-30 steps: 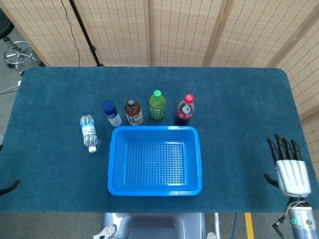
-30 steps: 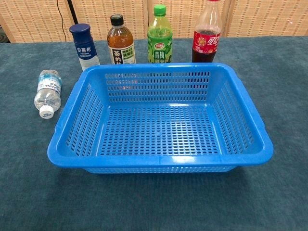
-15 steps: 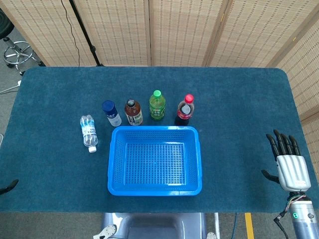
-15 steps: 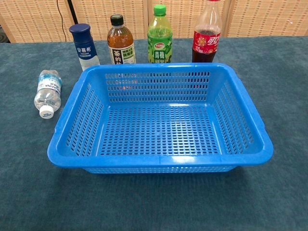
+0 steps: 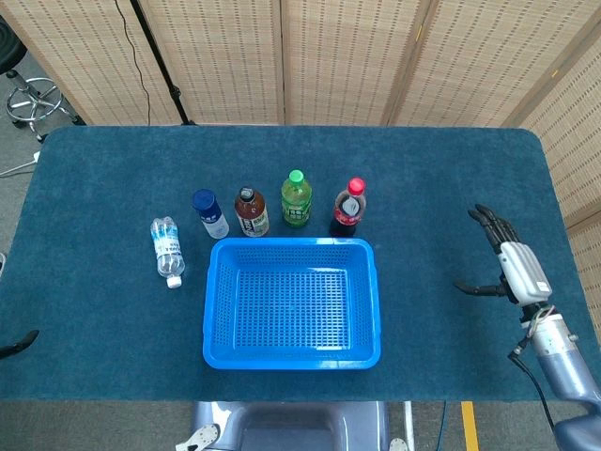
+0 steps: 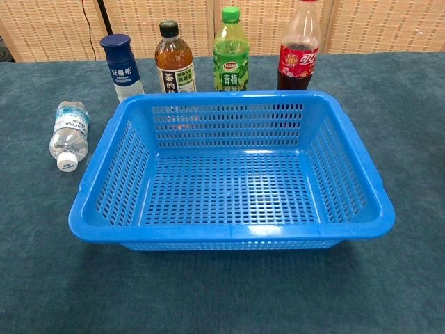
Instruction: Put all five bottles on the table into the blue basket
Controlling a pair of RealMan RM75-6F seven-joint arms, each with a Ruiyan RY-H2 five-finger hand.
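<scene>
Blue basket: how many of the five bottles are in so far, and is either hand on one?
None are in: the blue basket is empty. Nothing is in hand: the right hand is apart from the cola bottle, fingers spread. The left hand is barely visible at the frame edge. All five remain, four standing behind the basket, the water bottle lying left.

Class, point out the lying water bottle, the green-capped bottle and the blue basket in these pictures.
water bottle (image 6: pixel 69 132), chest view, on its clear body.
green-capped bottle (image 6: pixel 231 68), chest view, on its label.
blue basket (image 5: pixel 292 359), head view, on its near rim.
</scene>
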